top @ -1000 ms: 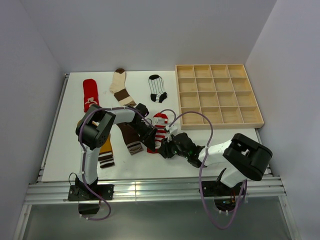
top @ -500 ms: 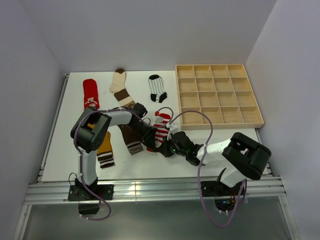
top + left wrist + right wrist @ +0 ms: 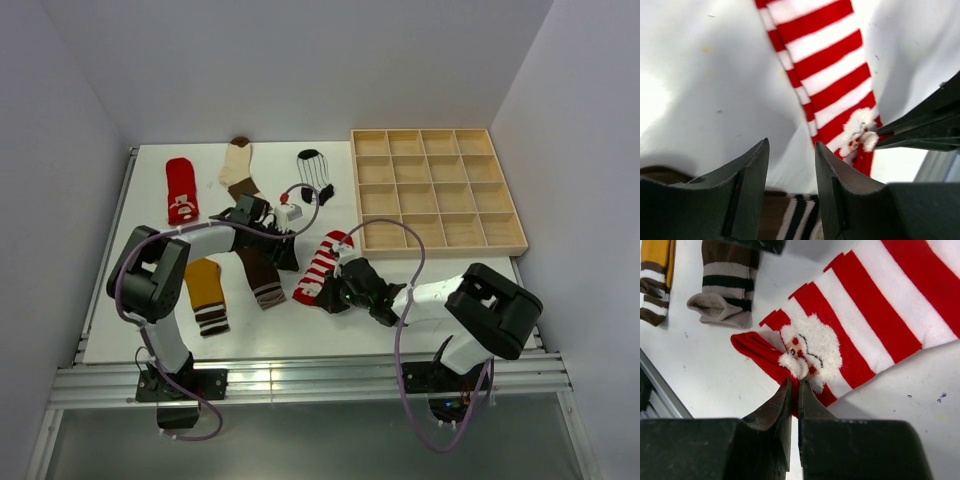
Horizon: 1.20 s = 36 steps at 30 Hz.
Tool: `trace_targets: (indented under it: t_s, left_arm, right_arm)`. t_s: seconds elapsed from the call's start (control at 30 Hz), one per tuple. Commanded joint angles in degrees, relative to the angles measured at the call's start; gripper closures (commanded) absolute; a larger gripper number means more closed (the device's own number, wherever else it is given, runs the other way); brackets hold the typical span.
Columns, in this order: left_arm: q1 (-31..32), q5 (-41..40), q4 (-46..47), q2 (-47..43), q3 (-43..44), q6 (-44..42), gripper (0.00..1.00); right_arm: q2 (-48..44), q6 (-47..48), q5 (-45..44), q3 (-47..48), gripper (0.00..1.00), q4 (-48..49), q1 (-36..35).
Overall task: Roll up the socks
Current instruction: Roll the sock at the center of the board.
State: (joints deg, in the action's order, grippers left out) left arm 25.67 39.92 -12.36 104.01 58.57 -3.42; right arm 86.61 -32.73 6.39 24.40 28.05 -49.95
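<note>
Six socks lie flat on the desk [image 3: 120,320], none rolled. Far left is the red sock [image 3: 181,190], then the mustard sock [image 3: 205,290], the cream-and-brown sock [image 3: 238,163] and the dark brown sock [image 3: 262,277]. The left claw [image 3: 790,150] hangs open above bare desk beside the brown sock, nothing between its jaws. The white sock with black stripes [image 3: 314,172] sits behind. The red-white striped sock [image 3: 322,262] lies diagonally near centre. The right claw [image 3: 794,385] is closed on its red edge beside the Santa patch [image 3: 807,347]. The wooden tray [image 3: 435,190] is at right. Risks: the pinch takes only a thin lip of fabric, so a pull or turn may slip it free. With nothing pinning the sock's far end, the whole sock may slide instead of curling. The left claw, low beside the brown sock, may snag or drag that sock if it moves across. Not resolvable: whether the right jaws hold one layer or both. The left arm covers the cream-and-brown sock's lower part and the brown sock's upper part. Both wrist views cut off the striped sock's far end. In the top view the right fingertips merge into a dark mass.
</note>
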Motion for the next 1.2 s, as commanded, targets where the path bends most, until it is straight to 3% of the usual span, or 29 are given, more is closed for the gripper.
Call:
trace_targets:
  t_s: [0.0,0.4,0.53,0.83,1.17]
  left_arm:
    - [0.08,-3.36,4.63,-3.63,-0.91,0.26,0.52]
    - [2.54,-9.32,6.73,-13.21,-6.18,-7.9,0.49]
    - [8.85,-16.35,8.4,-19.61,-10.13,-13.18,0.41]
    - [18.53,-23.13,13.67,-29.55,-19.45,-24.61,0.19]
    - [27.06,-28.84,24.03,-33.25,-30.69,-31.73,0.14]
  right_arm:
    - [0.41,-1.63,1.25,-1.37,1.0,-5.55,0.73]
    - [-0.65,-5.15,7.67,-4.36,1.0,-7.83,7.32]
    - [0.31,-5.68,10.39,-4.19,1.0,-9.68,9.34]
    - [1.72,-6.99,15.14,-3.31,1.0,-12.84,11.63]
    - [6.9,-11.56,19.79,-3.31,1.0,-11.18,12.86]
